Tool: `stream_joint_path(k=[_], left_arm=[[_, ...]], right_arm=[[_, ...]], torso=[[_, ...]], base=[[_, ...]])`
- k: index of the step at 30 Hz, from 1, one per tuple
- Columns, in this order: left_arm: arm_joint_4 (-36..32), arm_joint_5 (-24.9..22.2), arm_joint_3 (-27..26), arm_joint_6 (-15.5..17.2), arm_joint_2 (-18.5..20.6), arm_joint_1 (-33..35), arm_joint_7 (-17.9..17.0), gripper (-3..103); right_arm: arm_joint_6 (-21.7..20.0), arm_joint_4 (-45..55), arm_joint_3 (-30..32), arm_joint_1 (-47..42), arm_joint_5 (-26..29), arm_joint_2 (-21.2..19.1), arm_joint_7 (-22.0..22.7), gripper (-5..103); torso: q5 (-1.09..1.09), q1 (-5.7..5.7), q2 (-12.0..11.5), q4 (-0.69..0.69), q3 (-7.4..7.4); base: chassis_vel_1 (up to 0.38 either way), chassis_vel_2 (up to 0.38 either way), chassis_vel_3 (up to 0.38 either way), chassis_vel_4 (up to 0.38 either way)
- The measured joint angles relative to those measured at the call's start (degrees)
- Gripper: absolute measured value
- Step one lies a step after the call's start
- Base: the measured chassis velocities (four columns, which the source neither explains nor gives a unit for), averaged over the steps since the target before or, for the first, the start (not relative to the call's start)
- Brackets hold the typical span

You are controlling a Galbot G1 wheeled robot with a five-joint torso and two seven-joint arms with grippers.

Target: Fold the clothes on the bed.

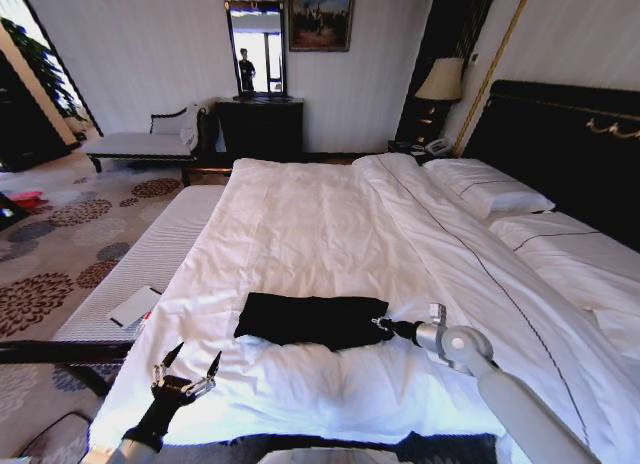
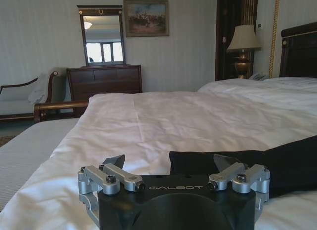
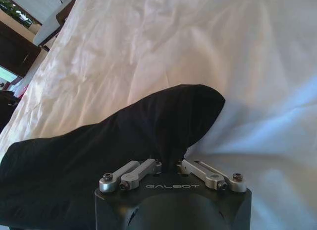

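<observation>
Across the near half of the room lies the bed (image 1: 330, 224), white duvet smooth apart from shallow creases, pillows off toward the dark headboard on the robot's right. On its near portion sits the T-shirt (image 1: 310, 319), a compact black band already doubled over; its long axis runs side to side across the robot's front, one end toward the left arm, the other at the right gripper. No lettering shows on the visible face. The right gripper (image 1: 381, 325) is at that right-hand end; the right wrist view shows its fingers drawn close together with a pinch of black cloth (image 3: 124, 141) rising between them, so it is judged to be holding the shirt's edge. The left gripper (image 1: 186, 367) hangs low near the bed's near edge, just short of the shirt's left end, prongs spread wide and empty. Risks, as judged: the pinch looks thin, so a lift could slip the cloth free; it may also catch just one layer and pull the fold open, or drag the whole bundle crooked because the left end is unheld. A deep grasp could snag the duvet too.
</observation>
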Motion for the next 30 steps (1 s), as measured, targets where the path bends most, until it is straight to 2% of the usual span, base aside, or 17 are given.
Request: stream_joint_path(k=[16, 19, 30], left_arm=[[0.0, 0.0, 0.0, 0.0, 0.0, 0.0, 0.01, 100], [-0.01, 0.0, 0.0, 0.0, 0.0, 0.0, 0.01, 100], [0.0, 0.0, 0.0, 0.0, 0.0, 0.0, 0.01, 100]], right_arm=[[-0.01, 1.75, 7.7, -4.18, 1.99, -5.63, 0.11, 5], [-0.01, 0.47, 9.37, -4.03, 2.27, -8.75, -0.71, 5], [0.0, -5.69, 12.44, -2.48, 1.1, -13.12, -2.41, 5]], torso=[[0.0, 0.0, 0.01, -0.01, 0.0], [0.0, 0.0, 0.01, -0.01, 0.0], [0.0, 0.0, 0.01, -0.01, 0.0]], base=[[0.0, 0.0, 0.0, 0.0], [0.0, 0.0, 0.0, 0.0], [0.0, 0.0, 0.0, 0.0]])
